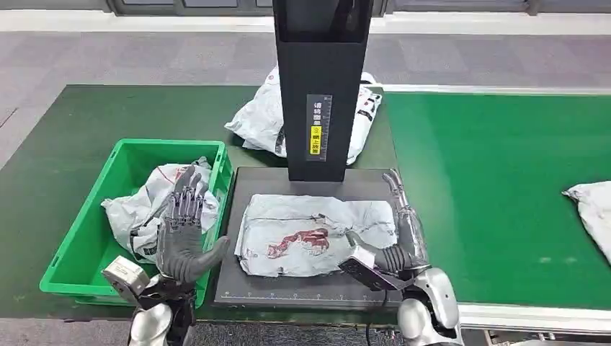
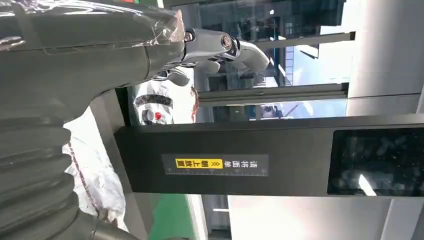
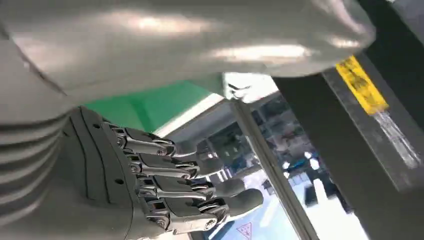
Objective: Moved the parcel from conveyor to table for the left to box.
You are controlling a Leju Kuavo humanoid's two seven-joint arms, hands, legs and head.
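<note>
From the head view, your parcel (image 1: 311,234) lies flat on the dark scale plate (image 1: 238,288) on the tabletop (image 1: 65,144), just in front of the black post (image 1: 322,86). Your right hand (image 1: 403,223) lies along the parcel's right edge with fingers stretched out, holding nothing; your left hand (image 1: 184,231) hovers with fingers spread over the near wall of the green bin (image 1: 72,245), where another bag (image 1: 144,205) already lies. The risk as I judge it: the parcel is slack plastic, so a left-hand grab on one corner could let it sag and catch on the bin rim, or drag across the plate. The post stands close behind, and a third bag (image 1: 263,119) sits beyond it, so you have little room to go forward; the open path is sideways, between plate and bin, which nearly touch. Another parcel (image 1: 591,209) waits far off on the bright green conveyor (image 1: 497,187). In the left wrist view, the post (image 2: 250,160) fills the space just beyond your left hand (image 2: 75,60), so a forward reach would likely strike it. In the right wrist view, your right hand (image 3: 165,190) shows its fingers (image 3: 220,187) loosely extended and empty, with the post (image 3: 360,130) just beside them; lift clear before swinging.
</note>
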